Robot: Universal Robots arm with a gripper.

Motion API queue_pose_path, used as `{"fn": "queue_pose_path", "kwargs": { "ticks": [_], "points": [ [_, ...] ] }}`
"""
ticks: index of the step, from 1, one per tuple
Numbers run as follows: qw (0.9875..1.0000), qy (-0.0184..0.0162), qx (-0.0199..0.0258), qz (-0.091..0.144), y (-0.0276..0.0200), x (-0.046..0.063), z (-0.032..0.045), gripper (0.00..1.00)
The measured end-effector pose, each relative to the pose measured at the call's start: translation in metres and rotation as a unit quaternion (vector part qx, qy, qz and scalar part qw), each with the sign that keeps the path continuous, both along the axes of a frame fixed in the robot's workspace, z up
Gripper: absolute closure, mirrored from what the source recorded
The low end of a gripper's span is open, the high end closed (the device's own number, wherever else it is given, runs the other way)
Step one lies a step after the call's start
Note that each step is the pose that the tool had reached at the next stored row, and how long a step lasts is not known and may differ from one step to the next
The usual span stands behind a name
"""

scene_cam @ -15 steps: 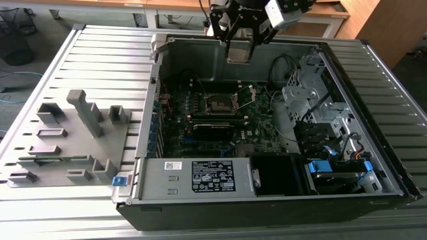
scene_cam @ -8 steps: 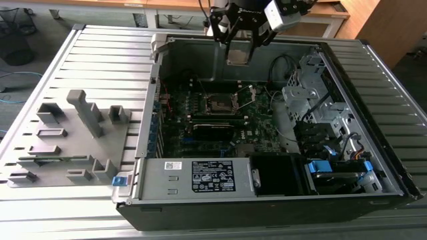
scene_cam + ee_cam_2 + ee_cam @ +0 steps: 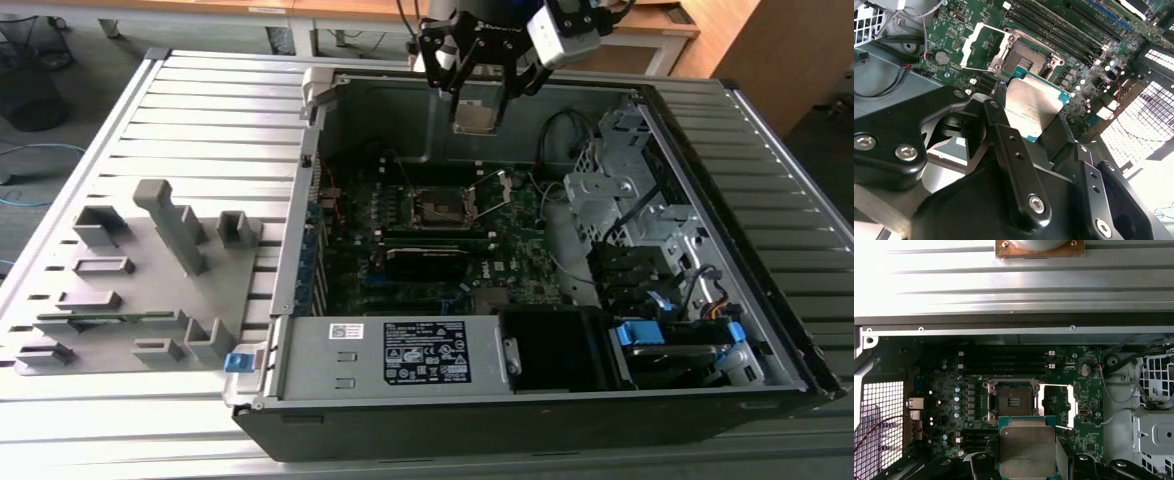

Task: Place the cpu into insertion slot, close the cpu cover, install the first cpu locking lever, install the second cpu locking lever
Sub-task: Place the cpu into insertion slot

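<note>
Cpu (image 3: 1027, 450) pinched by 2 opposite edges between the fingers of the gripper (image 3: 478, 104), silver-grey top towards the wrist cameras, green border around it. Hanging high above the motherboard, near the far wall of the open computer case (image 3: 374, 120), well apart from the insertion slot (image 3: 1013, 402). Slot bare, with dark centre exposed inside a thin metal rim. Cpu cover (image 3: 1056, 405) swung open, just beside the slot on the exterior view's right, catching bright light. Locking levers thin but visible beside the slot.

Likely risks, offered as judgement:
- Thin edge grip, hence possible tilt or slip on the way down.
- With any twist or offset at the slot, risk of seating a corner on the rim and bending contacts.
- Chip notches hidden, orientation impossible to confirm.
- Open cover close to the approach path, a possible snag for a finger.

Around:
- Black memory slots (image 3: 1004, 360) on the slot's near side.
- Loose cables (image 3: 561, 130) and metal drive cage (image 3: 614, 190) on the exterior view's right.
- Power supply (image 3: 387, 355) along the near edge.
- Grey parts fixture (image 3: 134, 260) outside the case on the exterior view's left.
- Slatted metal table (image 3: 774, 140) under everything.
</note>
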State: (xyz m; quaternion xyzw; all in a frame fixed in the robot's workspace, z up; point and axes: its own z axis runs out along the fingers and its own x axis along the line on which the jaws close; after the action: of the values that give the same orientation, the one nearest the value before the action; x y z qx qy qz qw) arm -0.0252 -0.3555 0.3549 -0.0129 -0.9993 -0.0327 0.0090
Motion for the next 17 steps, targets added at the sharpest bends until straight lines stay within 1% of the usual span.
{"fn": "queue_pose_path", "kwargs": {
  "ticks": [17],
  "points": [
    [1.0,-0.0001,0.0001,0.0,0.0001,0.0,-0.0029,0.46]
  ]
}}
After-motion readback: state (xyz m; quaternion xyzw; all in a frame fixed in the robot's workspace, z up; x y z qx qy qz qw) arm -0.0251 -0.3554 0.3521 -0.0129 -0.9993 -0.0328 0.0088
